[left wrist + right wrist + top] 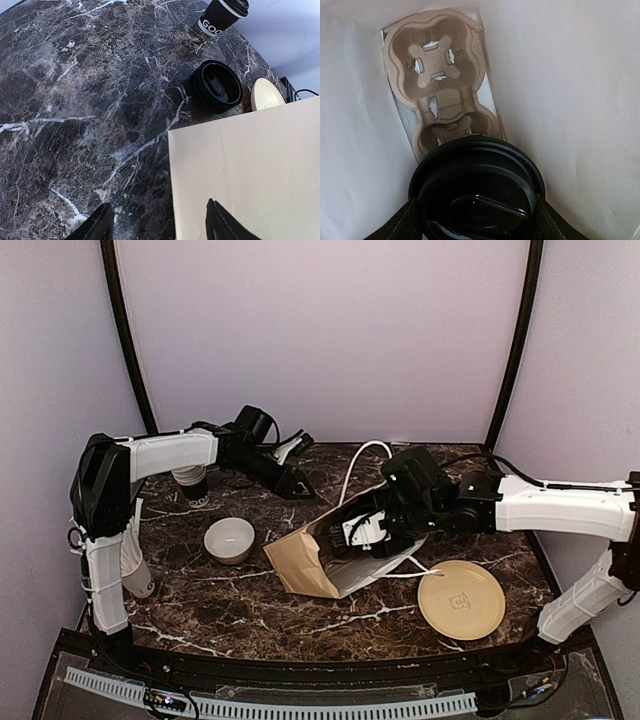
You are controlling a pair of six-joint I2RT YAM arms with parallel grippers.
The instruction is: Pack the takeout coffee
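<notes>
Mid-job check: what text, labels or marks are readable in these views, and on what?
"GOO": white letters on the back cup; the rest is hidden round its side.
Embossing atop the held cup, inside the bag: too small to read.
Emblem on the plate: blurred.
Nothing else is legible.

Dark marble table (pixel 330 625) with white veining, bearing a tan paper bag (pixel 310 562) standing upright near the centre, a white bowl (pixel 229 539) to its left, a tan plate (pixel 461 599) to its right, a low stack of black lids (pixel 216 90), and a lidded black cup (pixel 221 16) standing beyond the lids.
</notes>
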